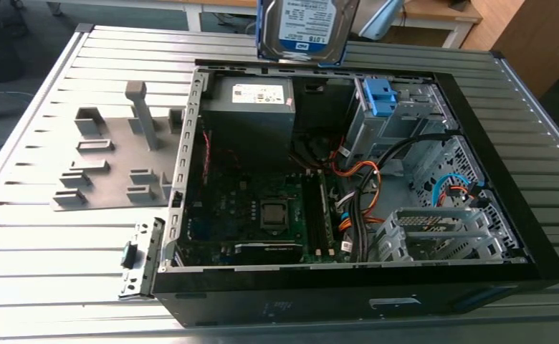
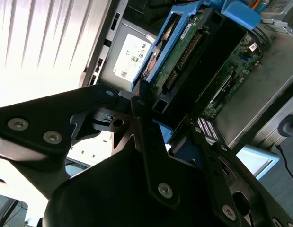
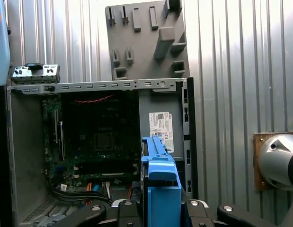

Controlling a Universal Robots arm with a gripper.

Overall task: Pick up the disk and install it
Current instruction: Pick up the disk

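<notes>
The gripper [image 2: 167, 113] is clenched on the disk [image 2: 196, 52]. In the second wrist view its black fingers [image 2: 145, 137] close on either side of the disk. The green circuit-board face is turned to the camera, and the blue frame [image 2: 238, 12] runs along the edge. In the first wrist view the frame's blue edge stands up between the gripper's linkages, with the open case [image 3: 189, 123] beyond it.

In the exterior view the disk hangs upright in the air with its white and blue label facing the camera. It is above the far rim of the case and touches nothing below.

The case lies on its side, open, on a slatted metal table [image 1: 31, 244]. Inside it:
- The power supply [image 1: 251, 107], with a white sticker, sits in the far corner toward the exterior view's left.
- The motherboard [image 1: 260, 208] lies nearer, on the same side.
- A drive cage [image 1: 394, 118] with a blue bracket [image 1: 380, 97] stands at the far side toward the exterior view's right.
- Orange and black cables [image 1: 356, 172] run between the cage and the motherboard.

A grey fixture plate [image 1: 107, 165] with raised blocks lies on the table just beside the case, on the exterior view's left. In the first wrist view a silver arm joint [image 3: 279, 161] shows over the table.
</notes>
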